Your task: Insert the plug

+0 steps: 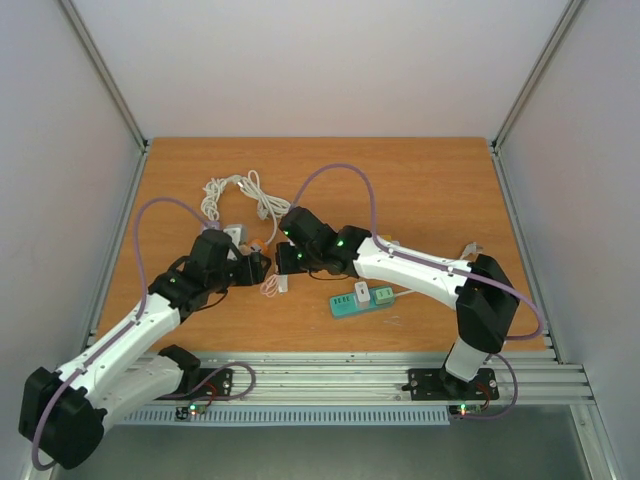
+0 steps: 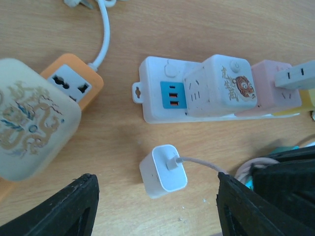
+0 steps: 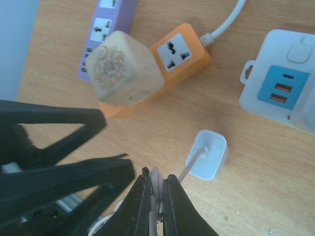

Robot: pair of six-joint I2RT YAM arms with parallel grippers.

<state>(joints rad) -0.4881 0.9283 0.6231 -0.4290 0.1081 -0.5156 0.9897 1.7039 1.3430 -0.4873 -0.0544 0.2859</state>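
Note:
A white charger plug [image 2: 163, 170] sits low over the wooden table, on a pinkish cable. It also shows in the right wrist view [image 3: 208, 155] and in the top view [image 1: 280, 283]. My right gripper [image 3: 156, 189] is shut on the coiled pinkish cable [image 3: 156, 178] just behind the plug. My left gripper [image 2: 157, 206] is open, with a finger on each side of the plug and not touching it. A white power strip [image 2: 165, 88] with a blue USB panel lies just beyond the plug. In the top view the two grippers [image 1: 258, 268] [image 1: 288, 260] meet mid-table.
An orange socket [image 2: 74, 84] carrying a cream dragon-patterned cube [image 2: 29, 123] lies left of the plug. A tiger-printed cube [image 2: 229, 86] sits on the white strip. A purple strip [image 3: 109, 19] lies farther off. A teal strip [image 1: 362, 300] and a coiled white cable [image 1: 235, 192] are on the table.

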